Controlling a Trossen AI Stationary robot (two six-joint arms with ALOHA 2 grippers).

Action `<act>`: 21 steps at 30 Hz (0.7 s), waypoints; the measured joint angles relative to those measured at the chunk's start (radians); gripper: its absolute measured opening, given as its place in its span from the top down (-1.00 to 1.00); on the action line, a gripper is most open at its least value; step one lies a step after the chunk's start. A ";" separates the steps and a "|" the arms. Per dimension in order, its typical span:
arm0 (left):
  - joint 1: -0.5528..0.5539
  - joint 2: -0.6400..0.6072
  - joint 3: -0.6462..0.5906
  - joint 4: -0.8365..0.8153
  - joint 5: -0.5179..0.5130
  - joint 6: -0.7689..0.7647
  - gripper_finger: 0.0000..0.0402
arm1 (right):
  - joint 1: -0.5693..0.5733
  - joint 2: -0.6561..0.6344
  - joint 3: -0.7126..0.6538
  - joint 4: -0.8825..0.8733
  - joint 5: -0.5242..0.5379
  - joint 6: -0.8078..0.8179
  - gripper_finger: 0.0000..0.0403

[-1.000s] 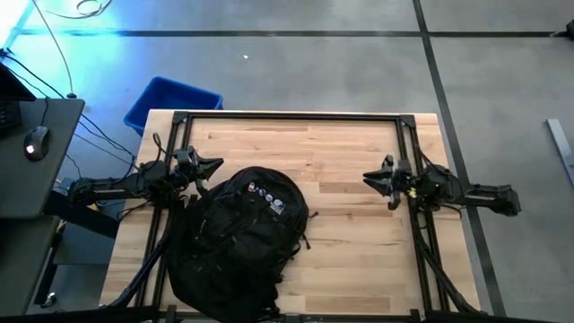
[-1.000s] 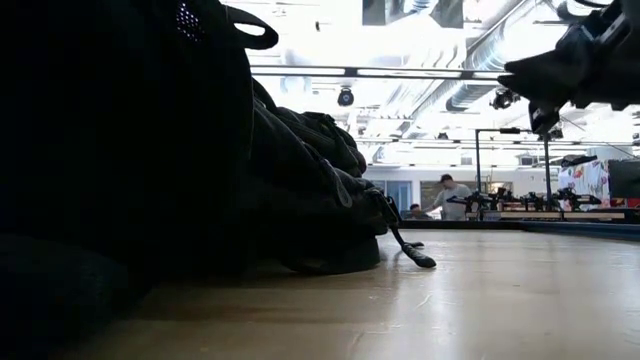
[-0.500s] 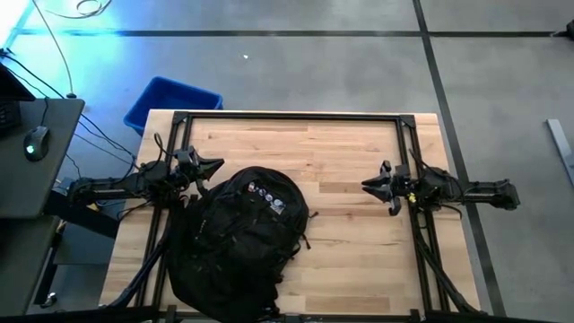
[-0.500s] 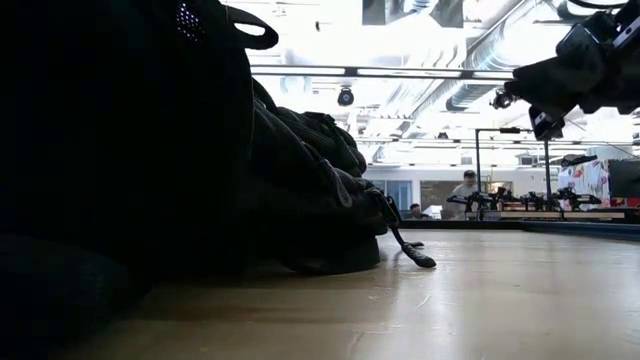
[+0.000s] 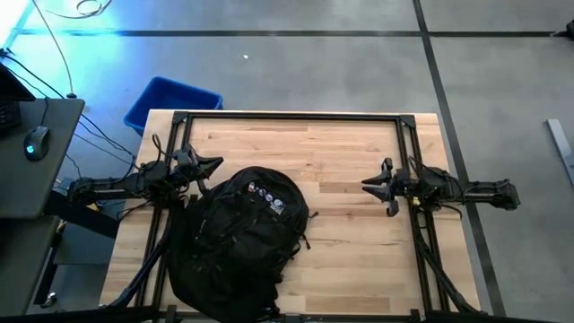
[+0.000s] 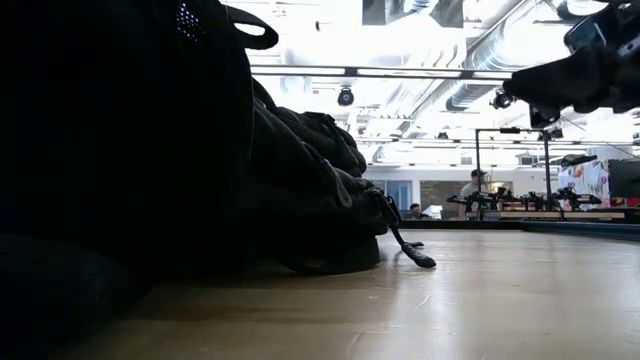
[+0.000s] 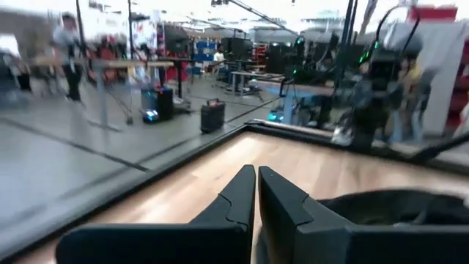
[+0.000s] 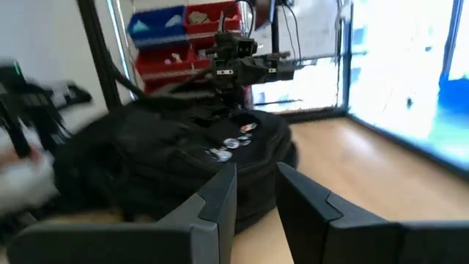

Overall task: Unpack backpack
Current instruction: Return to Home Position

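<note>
The black backpack (image 5: 238, 238) lies flat on the wooden table at its near left, front up, with a row of small pins (image 5: 266, 196) showing. In the low view one thin strap end (image 6: 415, 255) trails onto the tabletop. My left gripper (image 5: 218, 164) hovers just beyond the backpack's far left corner, pointing level toward the table's right, fingers shut (image 7: 256, 180) with nothing between them. My right gripper (image 5: 365, 184) hovers at the table's right, pointing level toward the backpack (image 8: 168, 154). Its fingers stand slightly open (image 8: 256, 191) and hold nothing.
A black frame rail (image 5: 287, 117) runs around the tabletop. A blue bin (image 5: 170, 103) sits on the floor beyond the far left corner, and a desk with a mouse (image 5: 36, 144) stands to the left. Bare wood (image 5: 350, 242) lies between the backpack and my right gripper.
My right gripper has rolled about the line it points along and swung a little toward the table's near edge, so that its arm now lies straight across the table. The backpack has not moved.
</note>
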 joint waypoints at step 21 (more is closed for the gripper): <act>0.000 0.000 0.000 -0.026 0.233 -0.020 1.00 | 0.000 0.000 0.000 -0.001 -0.007 -0.012 0.61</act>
